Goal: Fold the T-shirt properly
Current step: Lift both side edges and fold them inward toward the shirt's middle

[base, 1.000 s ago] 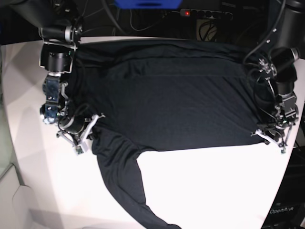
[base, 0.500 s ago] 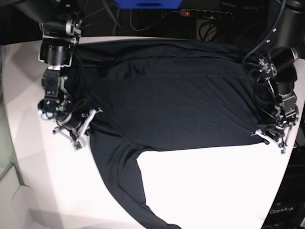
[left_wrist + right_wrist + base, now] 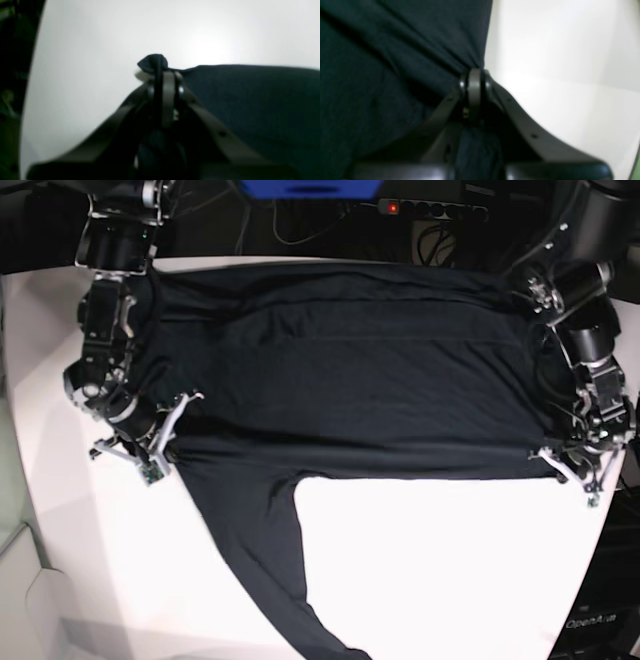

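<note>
One T-shirt (image 3: 350, 380), two grippers, one white table (image 3: 440, 570).
From the base view's left: the right gripper (image 3: 160, 442) is clamped on the shirt's edge; the shirt is spread across the table with one sleeve trailing down; the left gripper (image 3: 568, 465) pinches its opposite corner.

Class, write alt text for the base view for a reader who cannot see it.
A large, plain, very dark long-sleeved knit shirt lies spread across a white table, one sleeve trailing toward the near edge. Two black robot arms pinch its lower edge: the right pincer on the picture's left, the left pincer on its right.
</note>
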Tool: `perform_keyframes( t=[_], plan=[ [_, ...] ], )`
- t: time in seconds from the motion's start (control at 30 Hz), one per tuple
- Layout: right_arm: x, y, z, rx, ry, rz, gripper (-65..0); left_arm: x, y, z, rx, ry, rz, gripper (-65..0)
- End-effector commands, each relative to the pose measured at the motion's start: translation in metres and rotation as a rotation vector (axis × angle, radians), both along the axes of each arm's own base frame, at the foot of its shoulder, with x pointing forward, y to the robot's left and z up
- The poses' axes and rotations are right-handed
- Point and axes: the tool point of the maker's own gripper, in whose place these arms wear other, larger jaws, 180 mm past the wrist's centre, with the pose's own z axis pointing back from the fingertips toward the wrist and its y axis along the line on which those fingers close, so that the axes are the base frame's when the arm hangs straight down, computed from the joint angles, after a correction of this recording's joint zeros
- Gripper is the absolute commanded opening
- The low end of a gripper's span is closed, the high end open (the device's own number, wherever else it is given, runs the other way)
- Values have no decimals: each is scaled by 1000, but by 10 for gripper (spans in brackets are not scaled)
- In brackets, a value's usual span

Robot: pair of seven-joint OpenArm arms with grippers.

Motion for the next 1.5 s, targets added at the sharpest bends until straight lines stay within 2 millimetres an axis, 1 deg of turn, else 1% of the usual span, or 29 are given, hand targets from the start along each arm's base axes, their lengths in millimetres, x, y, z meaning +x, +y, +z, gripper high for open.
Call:
perform_keyframes(
  t=[0.0,0.07,0.13,0.2,0.27,0.37,0.47,0.53,0.6,0.67,0.73,0.77,0.83,0.9,0.97,1.03,1.1,1.13,1.27,1.4,1.47],
  plan=[
    [8,0,22,2,-73,8,-650,11,5,28,33,-69,-11,-650],
    [2,-2,28,-12,-91,10,-650,5,-2,34,63,-70,-39,-650],
    [-4,-2,33,-21,-107,11,-650,2,-5,44,95,-79,-46,-650],
    [-8,-1,39,-31,-122,15,-650,-3,-7,49,118,-79,-50,-650],
    [-16,-1,40,-40,-124,17,-650,-10,-4,51,145,-66,-48,-650],
    [-24,0,43,-50,-132,23,-650,-21,-3,45,156,-46,-49,-650],
    [-30,2,51,-63,-153,29,-650,-30,1,38,163,-24,-48,-650],
    [-35,2,54,-69,-159,32,-650,-32,3,36,167,-16,-49,-650],
    [-38,2,55,-74,-159,35,-650,-35,9,38,179,-11,-44,-650],
    [-43,2,52,-78,-149,37,-650,-40,12,34,186,3,-43,-650],
    [-44,2,52,-80,-151,37,-650,-48,20,36,190,-1,-24,-650],
    [-44,-2,53,-82,-153,28,-650,-50,22,38,187,-6,-27,-650],
    [-44,-10,58,-90,-164,7,-650,-52,19,43,175,-15,-70,-650],
    [-47,-18,60,-97,-169,-16,-650,-56,18,43,165,-7,-101,-650],
    [-49,-30,62,-101,-172,-54,-650,-61,23,42,162,6,-82,-650],
    [-54,-34,63,-91,-176,-90,-650,-66,28,38,166,45,-70,-650],
    [-61,-40,60,-88,-166,-116,-650,-69,29,37,168,59,-67,-650],
    [-65,-40,58,-88,-160,-117,-650,-73,29,33,169,72,-68,-650],
    [-77,-40,46,-84,-123,-115,-650,-80,27,25,167,87,-76,-650],
    [-83,-39,40,-80,-104,-116,-650,-81,26,24,164,90,-77,-650],
    [-85,-38,38,-78,-97,-114,-650,-87,26,19,163,105,-77,-650]
  ],
)
